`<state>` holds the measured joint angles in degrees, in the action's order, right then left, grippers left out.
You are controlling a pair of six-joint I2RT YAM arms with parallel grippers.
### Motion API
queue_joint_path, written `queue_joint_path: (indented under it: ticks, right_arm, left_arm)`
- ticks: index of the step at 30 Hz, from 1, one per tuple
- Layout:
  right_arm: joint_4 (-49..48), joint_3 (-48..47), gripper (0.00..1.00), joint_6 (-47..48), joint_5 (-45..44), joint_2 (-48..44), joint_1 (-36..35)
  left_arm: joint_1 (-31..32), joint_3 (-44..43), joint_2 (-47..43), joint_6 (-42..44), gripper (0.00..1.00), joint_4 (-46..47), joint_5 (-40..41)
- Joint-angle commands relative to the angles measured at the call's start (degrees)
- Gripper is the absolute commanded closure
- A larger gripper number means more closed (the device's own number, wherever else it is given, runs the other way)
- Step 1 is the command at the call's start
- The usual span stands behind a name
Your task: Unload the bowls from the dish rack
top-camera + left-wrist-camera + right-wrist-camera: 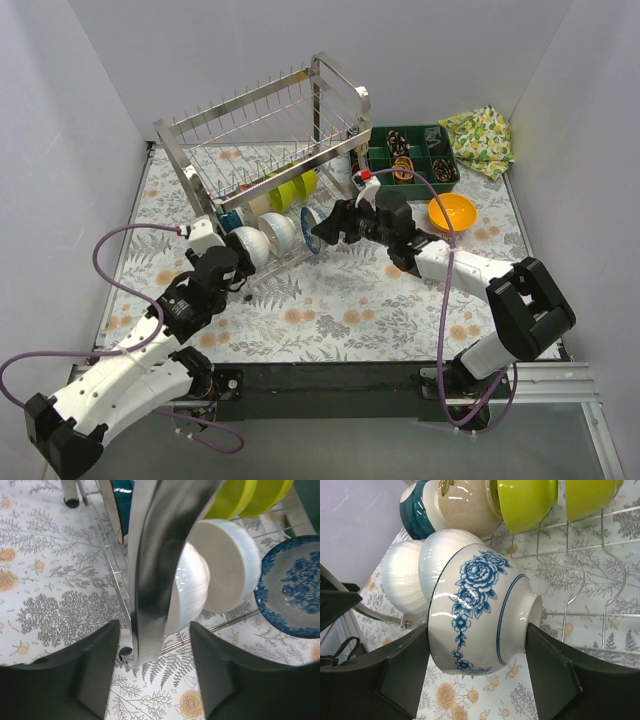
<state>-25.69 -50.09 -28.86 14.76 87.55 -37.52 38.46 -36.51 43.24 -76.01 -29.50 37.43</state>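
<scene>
My left gripper (pixel 154 640) hangs wide open and empty, its fingers either side of a shiny steel post (pixel 155 555) of the dish rack (pixel 338 92). Just behind the post a ribbed, glossy white bowl (pixel 192 592) stands on edge in the lower wires. Next along, my right gripper (pixel 476 630) has the blue-flowered bowl (pixel 475 605) crosswise between its fingers, one pad at the rim and the other at the foot, seemingly pressed on. I judge this the lift-out step: draw that slick glazed bowl clear of the thin bars without knocking its white neighbour or the lime bowls (pixel 527 502) behind. Farthest right, an orange bowl (pixel 452 212) sits out on the flowered table (pixel 330 320).
</scene>
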Motion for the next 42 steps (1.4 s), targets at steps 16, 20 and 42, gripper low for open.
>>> queue_joint_path:
  ticks: [16,20,42]
  right_arm:
    - [-7.09,14.65,0.84,-8.49,-1.76,-19.52,-0.01]
    - [-7.09,17.47,0.84,-10.16,-0.35,-22.85,-0.01]
    - [-18.69,28.90,0.84,-23.25,11.07,-26.91,-0.19]
  left_arm:
    - [0.04,-3.39,-10.02,-3.08,0.19,-6.63,-26.75]
    - [0.04,-1.38,-10.28,-6.87,0.19,-4.70,-35.39]
    - [14.70,13.31,-0.01,-31.03,0.30,22.99,-22.15]
